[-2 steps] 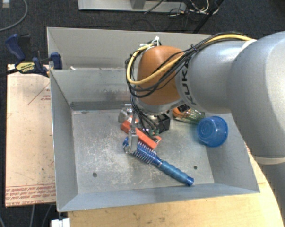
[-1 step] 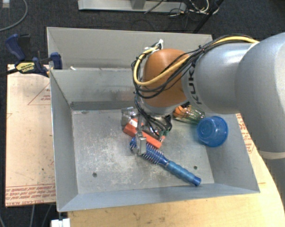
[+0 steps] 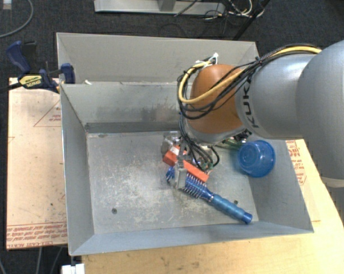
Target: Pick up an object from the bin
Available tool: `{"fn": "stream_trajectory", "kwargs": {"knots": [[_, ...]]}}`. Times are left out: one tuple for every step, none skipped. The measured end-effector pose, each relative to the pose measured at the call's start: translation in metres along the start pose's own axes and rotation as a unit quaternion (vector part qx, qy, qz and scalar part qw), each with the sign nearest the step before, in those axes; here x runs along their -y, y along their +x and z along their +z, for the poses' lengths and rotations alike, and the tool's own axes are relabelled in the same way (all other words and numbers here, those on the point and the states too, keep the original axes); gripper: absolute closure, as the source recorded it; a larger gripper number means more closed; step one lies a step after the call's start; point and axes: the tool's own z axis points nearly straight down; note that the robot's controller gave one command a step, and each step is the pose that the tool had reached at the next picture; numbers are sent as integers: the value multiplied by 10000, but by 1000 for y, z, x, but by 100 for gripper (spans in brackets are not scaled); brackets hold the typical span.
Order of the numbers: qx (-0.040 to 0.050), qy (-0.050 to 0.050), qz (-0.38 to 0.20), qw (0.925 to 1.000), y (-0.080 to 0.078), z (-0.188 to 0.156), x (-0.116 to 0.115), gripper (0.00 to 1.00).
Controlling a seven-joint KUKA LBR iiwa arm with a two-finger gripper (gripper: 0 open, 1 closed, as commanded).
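My gripper (image 3: 178, 157) hangs low in the middle of the bin, right of centre, just under the arm's orange cover. Directly below it lies a blue brush (image 3: 213, 198) with a red band above its bristles. The brush head sits against the gripper's lower end, and the blue handle points toward the bin's front right corner. A small orange piece (image 3: 171, 156) shows at the gripper's left side; whether it belongs to the gripper or is a loose thing I cannot tell. To the right, a round blue cup (image 3: 255, 157) rests against the bin's right slope.
A green thing (image 3: 233, 144) peeks out between the cup and the orange cover, mostly hidden. The arm comes in from the right and covers the bin's back right part. The left half of the bin floor is bare grey metal.
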Motion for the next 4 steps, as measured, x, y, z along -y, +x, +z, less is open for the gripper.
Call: {"fn": "stream_trajectory", "kwargs": {"knots": [[-15, 15, -26, 10000, 2, 6, 19, 0], [-30, -8, -1297, 9915, -7, 7, 25, 0], [-24, -28, -1047, 9945, -9, 14, 66, 0], [-12, -21, -944, 9955, -9, 15, 109, 0]]}}
